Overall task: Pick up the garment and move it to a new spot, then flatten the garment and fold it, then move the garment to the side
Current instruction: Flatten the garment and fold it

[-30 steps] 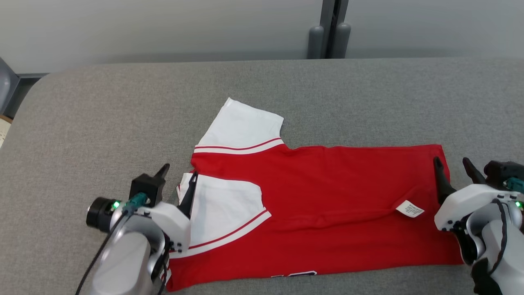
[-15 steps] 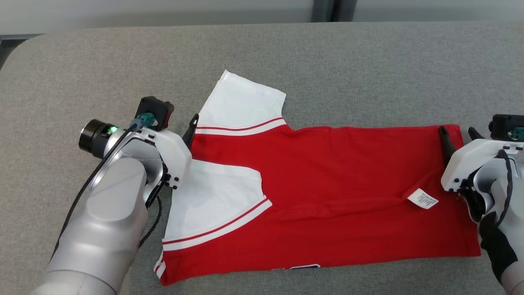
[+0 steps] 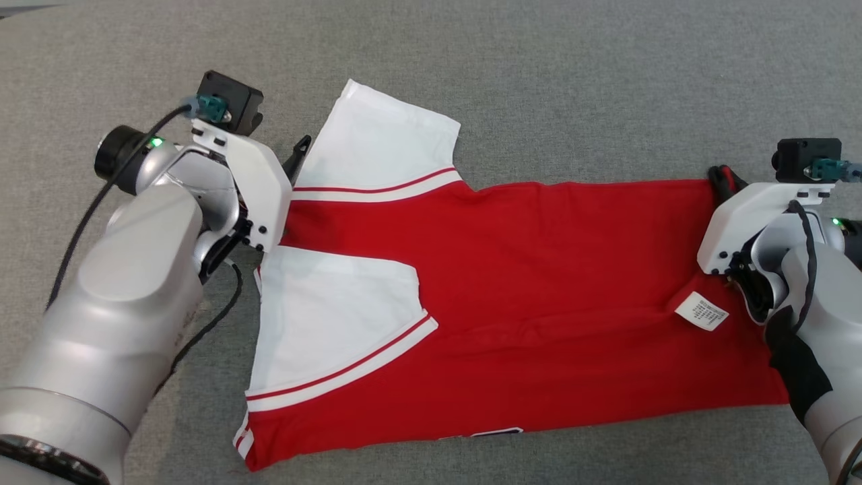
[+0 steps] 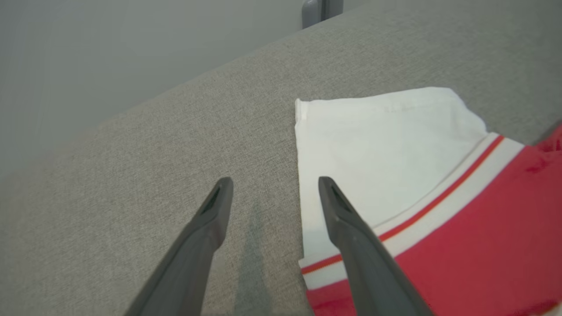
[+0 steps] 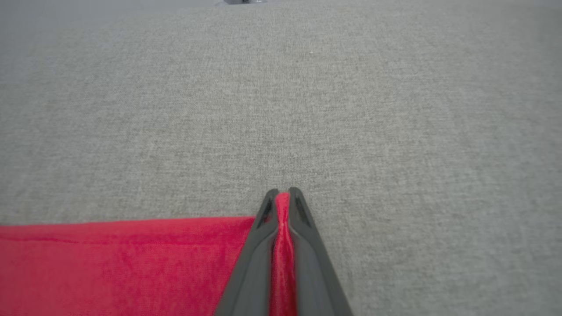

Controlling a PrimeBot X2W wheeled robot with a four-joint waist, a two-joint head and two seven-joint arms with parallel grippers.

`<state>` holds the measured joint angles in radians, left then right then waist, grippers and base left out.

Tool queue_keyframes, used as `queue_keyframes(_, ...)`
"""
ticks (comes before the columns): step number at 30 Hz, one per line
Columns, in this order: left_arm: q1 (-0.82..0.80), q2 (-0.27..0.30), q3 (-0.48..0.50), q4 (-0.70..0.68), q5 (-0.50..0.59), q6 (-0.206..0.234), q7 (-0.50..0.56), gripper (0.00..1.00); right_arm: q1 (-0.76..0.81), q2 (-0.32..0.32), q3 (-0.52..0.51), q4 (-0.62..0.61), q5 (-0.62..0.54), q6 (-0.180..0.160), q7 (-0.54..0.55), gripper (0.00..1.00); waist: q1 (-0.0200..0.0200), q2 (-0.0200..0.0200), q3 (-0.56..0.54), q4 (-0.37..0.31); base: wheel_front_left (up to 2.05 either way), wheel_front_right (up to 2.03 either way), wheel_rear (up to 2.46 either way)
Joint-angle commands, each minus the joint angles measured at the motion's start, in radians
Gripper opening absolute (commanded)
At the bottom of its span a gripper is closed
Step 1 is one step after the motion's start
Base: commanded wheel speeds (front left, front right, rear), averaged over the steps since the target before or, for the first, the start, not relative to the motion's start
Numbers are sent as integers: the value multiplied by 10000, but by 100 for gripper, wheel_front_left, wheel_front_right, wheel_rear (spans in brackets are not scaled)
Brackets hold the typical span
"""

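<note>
Right gripper [image 5: 283, 198]: fingers stood apart at the hem a second ago; now pressed together on the far hem corner of the red short-sleeved jersey with white sleeves [image 3: 539, 283], red cloth pinched between them. Left gripper [image 4: 275, 181] has gone from the near sleeve to the far white sleeve [image 4: 377, 145]; fingers apart, straddling its outer edge, holding nothing. Jersey lies spread on the grey woven fabric surface [image 3: 539, 74]; my head tipped down, so the frame shift is not the cloth's. Judgement: one corner secured, second grasp pending before the fold. Unclear: whether my left finger touches cloth; near hem corner hidden behind my right forearm [image 3: 818, 323]; dark print [image 3: 481, 433] at the near edge barely shows.
</note>
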<state>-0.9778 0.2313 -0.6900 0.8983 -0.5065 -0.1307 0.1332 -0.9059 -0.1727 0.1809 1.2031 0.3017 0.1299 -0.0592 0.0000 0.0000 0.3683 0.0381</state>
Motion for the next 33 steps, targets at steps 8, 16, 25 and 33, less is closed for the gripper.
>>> queue_keyframes(8,-1238,1174,-1791,-1170,-2060,6,1448,100,-156,363,953,-218,722,16,-64,0,0,0,631,-556,0,0,0)
queue_keyframes(16,-1818,1425,-2423,-886,-2878,5,1633,100,-389,507,1572,-309,1231,8,-288,0,0,0,1011,-1057,0,0,0)
queue_keyframes(25,-2520,1660,-2824,-72,-3536,5,1908,100,-739,787,2432,-475,1886,4,-471,0,0,0,1554,-1761,0,0,0)
queue_keyframes(33,-2716,1556,-3048,407,-3968,5,1694,0,-742,725,3072,-426,2494,-7,-658,0,0,0,1713,-1878,0,0,0)
